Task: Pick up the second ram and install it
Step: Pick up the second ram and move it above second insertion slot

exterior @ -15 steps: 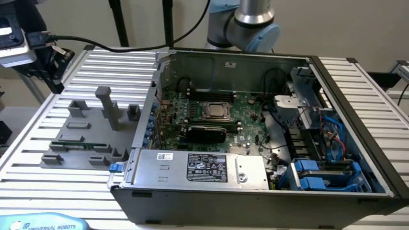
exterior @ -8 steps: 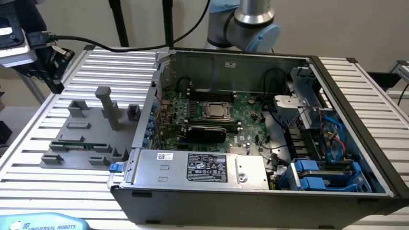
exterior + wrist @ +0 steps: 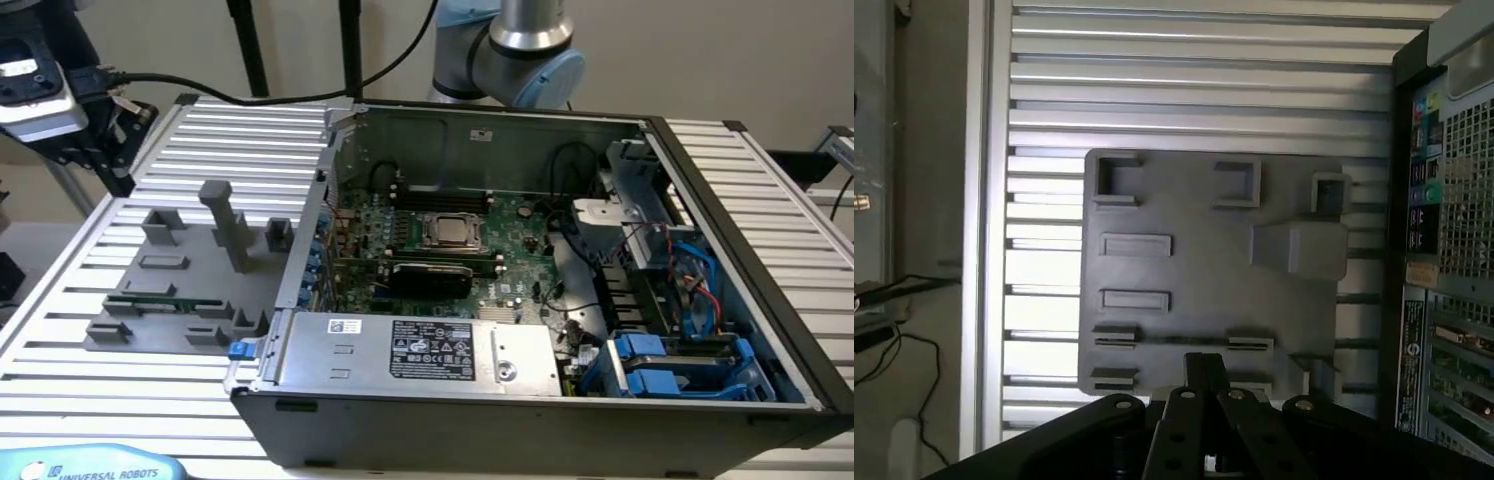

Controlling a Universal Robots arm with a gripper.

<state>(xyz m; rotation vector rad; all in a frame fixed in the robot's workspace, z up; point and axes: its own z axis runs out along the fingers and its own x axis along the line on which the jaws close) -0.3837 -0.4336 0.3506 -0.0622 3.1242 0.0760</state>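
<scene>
Approach step, nothing picked: the black gripper [image 3: 1206, 372], fingers together and empty, hovers over the grey plastic fixture tray [image 3: 154, 325] on the slatted metal desk [image 3: 80, 400], where the long thin green ram stick [image 3: 160, 298] sits slotted; grasping it likely calls for parted fingers squared to its length.

The exterior view's top edge cuts off the arm [image 3: 530, 55]; at middle left, the ram [image 3: 163, 299] in the grey fixture [image 3: 174, 330] is too small to show chips.
</scene>
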